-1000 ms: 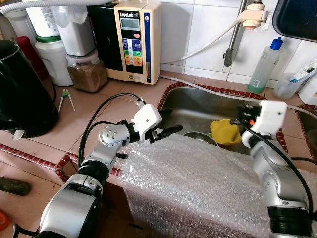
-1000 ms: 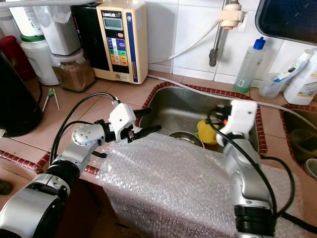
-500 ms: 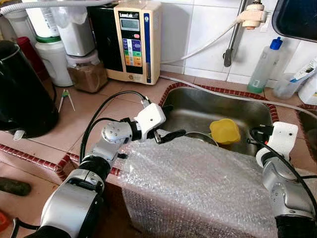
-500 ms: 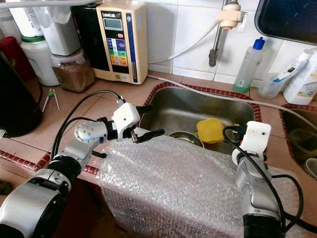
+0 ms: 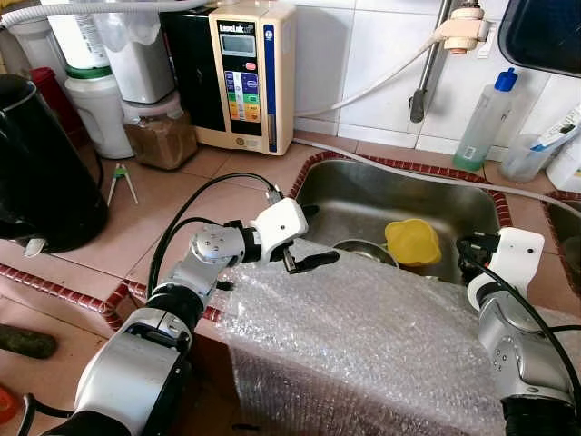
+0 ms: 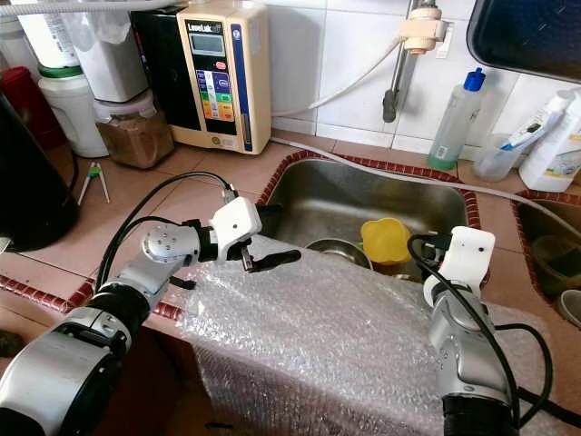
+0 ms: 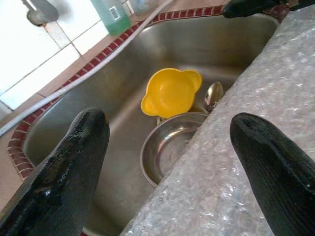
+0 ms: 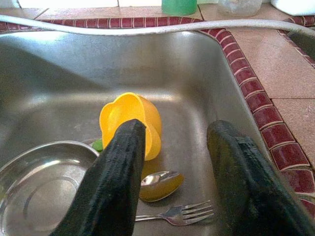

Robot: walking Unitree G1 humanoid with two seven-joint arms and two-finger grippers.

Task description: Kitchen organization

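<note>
The yellow bowl [image 8: 130, 123] sits tipped in the steel sink [image 5: 363, 195], near the middle of the sink floor. It is smooth plastic with small ear handles and a round shape. Just beside it lie a shiny metal bowl [image 8: 42, 184], a spoon [image 8: 160, 181] and a fork [image 8: 179, 214], all hard and slippery. The spoon and fork lie flat, with the fork's long side pointing across the sink. The right pincer [image 8: 182, 172] hangs over the right edge of the sink, and its two black fingers are spread apart with nothing between them. The yellow bowl lies straight ahead of it and a bit lower, so I think this arm is the nearer one and would need to dip down and forward to reach it. The left pincer [image 7: 167, 162] is at the left front corner of the sink, also spread wide and holding nothing. From there the bowls lie ahead and below, farther off. A big sheet of bubble wrap [image 5: 363, 336] covers the front edge of the sink and hangs down; it is soft, bumpy and see-through. The bench [image 5: 163, 204] is made of reddish tiles, and a soap bottle [image 5: 486, 118] stands by the white wall.
</note>
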